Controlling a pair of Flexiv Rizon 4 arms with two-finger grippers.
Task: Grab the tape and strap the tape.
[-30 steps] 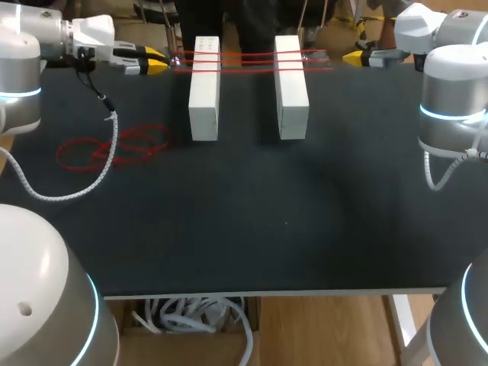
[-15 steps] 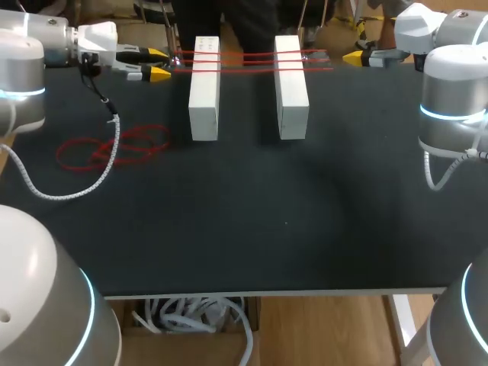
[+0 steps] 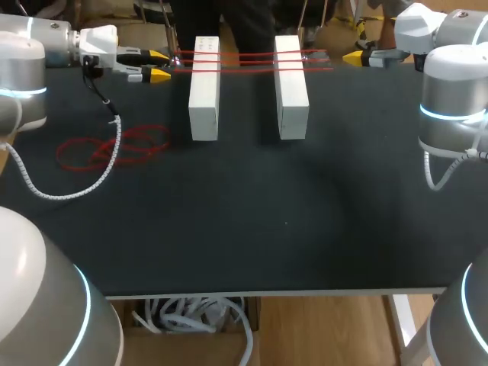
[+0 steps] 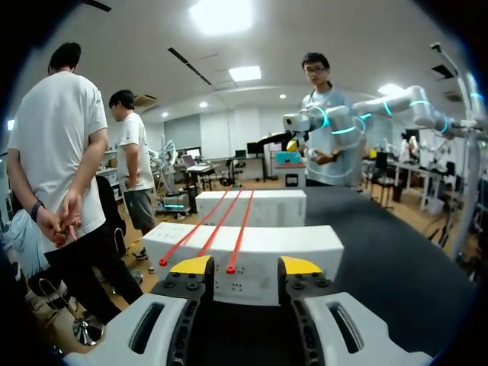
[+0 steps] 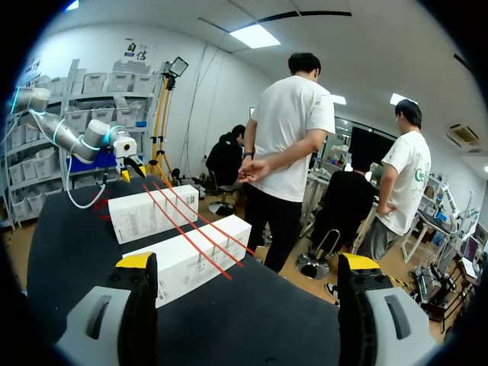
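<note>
Tape strands (image 3: 252, 61) unmoved, stretched over two white boxes (image 3: 204, 88) at the table's (image 3: 267, 213) far edge. Only left pincer (image 3: 157, 64) shifted slightly, released, at their left ends, likely lining up a grab. Right pincer (image 5: 248, 263) released, empty, near the right ends.

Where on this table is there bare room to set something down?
The near half of the table, from the white boxes to the front edge, is bare. Crowded: the far edge around the stretched red tape, and the left side with loose red tape and a cable.
</note>
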